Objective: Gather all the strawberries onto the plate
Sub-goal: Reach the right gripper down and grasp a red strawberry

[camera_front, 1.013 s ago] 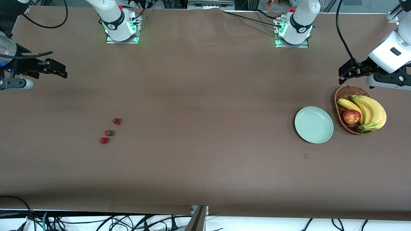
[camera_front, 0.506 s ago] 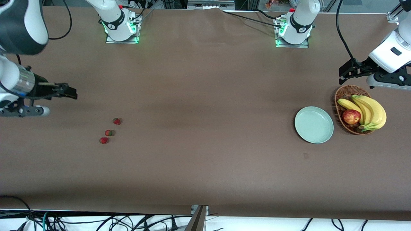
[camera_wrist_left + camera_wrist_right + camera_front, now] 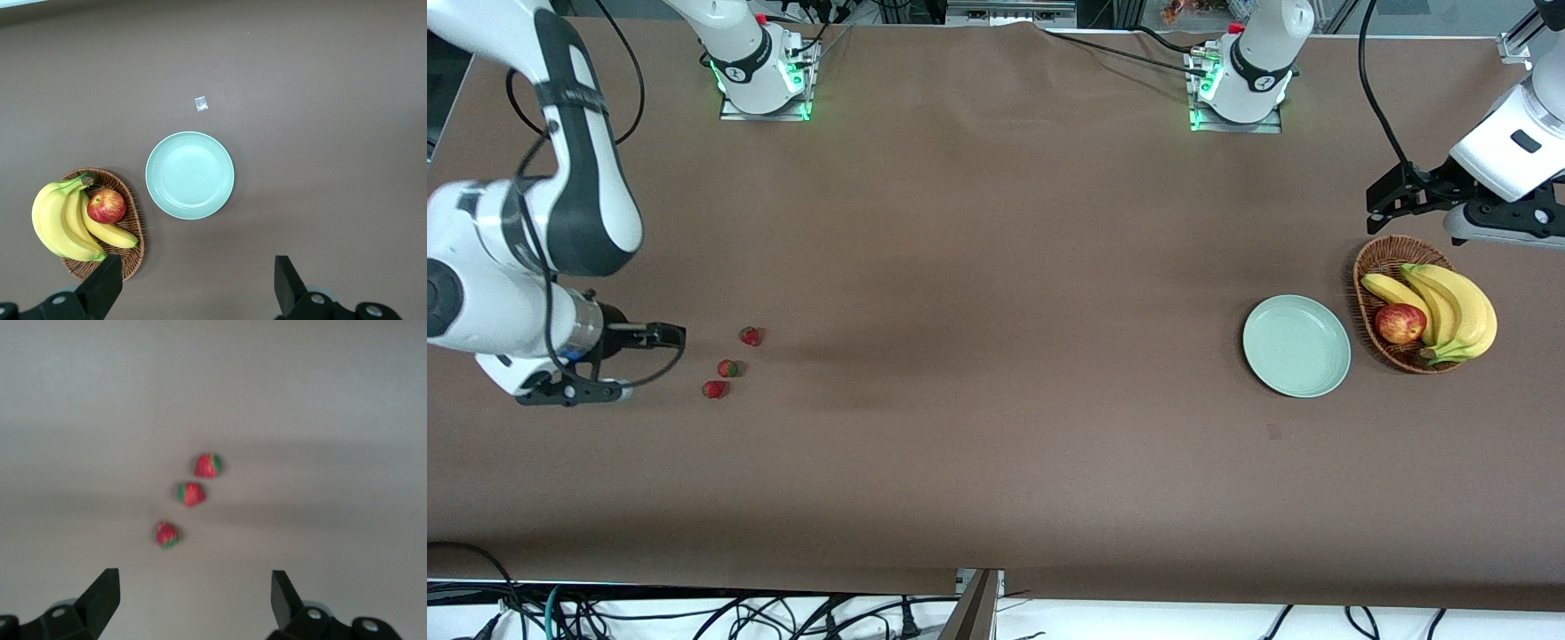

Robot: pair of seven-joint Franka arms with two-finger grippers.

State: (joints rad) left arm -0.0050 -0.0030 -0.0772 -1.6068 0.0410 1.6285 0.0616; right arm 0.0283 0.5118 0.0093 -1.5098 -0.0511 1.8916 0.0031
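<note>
Strawberries (image 3: 729, 365) are lying in a short slanted row of three at the left of the front frame, on the bare brown desk (image 3: 996, 356), each apart from its neighbour. The plate (image 3: 1296, 345) is sitting well apart from them at the right of the frame, empty, just beside a wicker basket (image 3: 1374, 267) holding bananas (image 3: 1454, 307) and an apple (image 3: 1400, 324).

The right pincer (image 3: 679, 335) is hanging at the left edge of the frame, just beside the row, its fingers standing wide apart and holding nothing. In the right wrist view the three berries are showing ahead of the open fingertips (image 3: 100, 593), not yet between them. The left pincer (image 3: 1376, 203) is waiting above the basket at the right of the frame, fingers apart and empty too.

Judging from this, the reach for a first berry is the step in hand. Doing it well means choosing an end berry, not the middle one, so the fingers are not knocking a neighbour. The pincer should be centring one berry between the fingers, descending straight, and closing gently, since fruit this small is likely to roll or squash.
</note>
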